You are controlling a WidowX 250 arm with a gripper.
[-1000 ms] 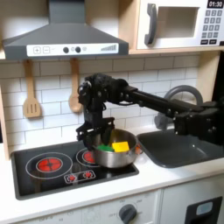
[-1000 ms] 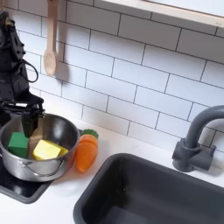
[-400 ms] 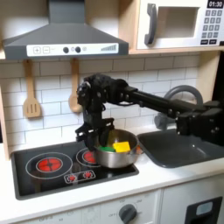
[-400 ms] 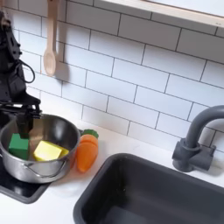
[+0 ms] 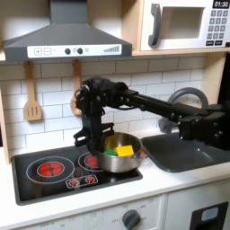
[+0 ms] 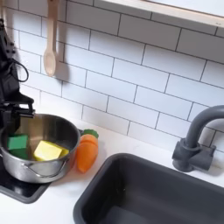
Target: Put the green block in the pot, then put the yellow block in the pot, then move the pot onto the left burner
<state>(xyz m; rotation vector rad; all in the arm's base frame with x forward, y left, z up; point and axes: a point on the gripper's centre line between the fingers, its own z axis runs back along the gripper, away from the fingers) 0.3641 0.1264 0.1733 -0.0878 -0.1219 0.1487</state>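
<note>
The hand point(image 5: 87, 139) is at the left rim of the shiny round pot point(image 6: 35, 151); its opening is unclear.

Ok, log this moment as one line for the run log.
green block: in pot | yellow block: in pot | pot: mostly off right burner, to its right, not moved | gripper: at pot's rim, state unclear

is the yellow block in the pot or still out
In. The yellow block lies inside the pot beside the green block, below the rim in both exterior views.
</note>
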